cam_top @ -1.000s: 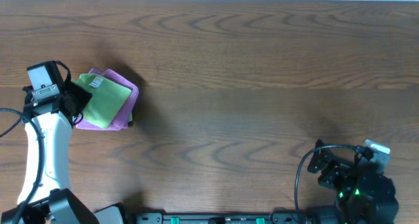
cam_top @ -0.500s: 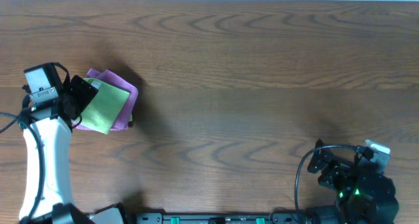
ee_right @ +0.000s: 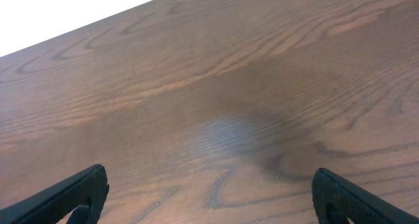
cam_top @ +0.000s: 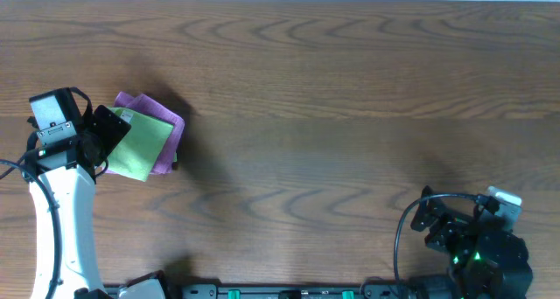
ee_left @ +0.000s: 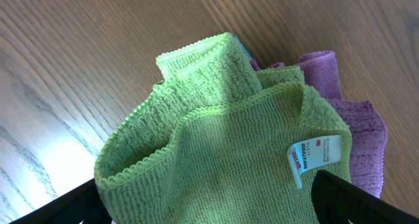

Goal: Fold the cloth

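Right gripper (ee_right: 209, 196) is sitting parked at the near-right edge of the table (ee_right: 216, 86), arm tucked in by the base. Its jaws are standing wide apart, and its wrist camera is showing only wood grain between them.

Left gripper (cam_top: 108, 135) is hovering at the table's left side, about mid-depth, pointing right at the cloths. Its jaws are also standing apart, at about the same spread as the right one's. In the wrist view its fingers (ee_left: 69, 205) are showing only at the bottom corners. The green cloth (ee_left: 216, 139) is lying bunched in the gap, its near edge reaching in between them. Can't tell whether either finger is touching fabric.

Green cloth is sitting rumpled, not flat. A doubled-over ridge is sticking up at its far-left corner, and the hem is curling along the near-left side. A white tag (ee_left: 314, 155) with red print is showing on its right part, just ahead of the right-hand finger.

Purple cloth (ee_left: 357, 126) is lying under the green one, poking out past its right and far edges. Both are resting on the left part of the table, well apart from the right arm.

Past the pile, wood surface is running on to the far edge.
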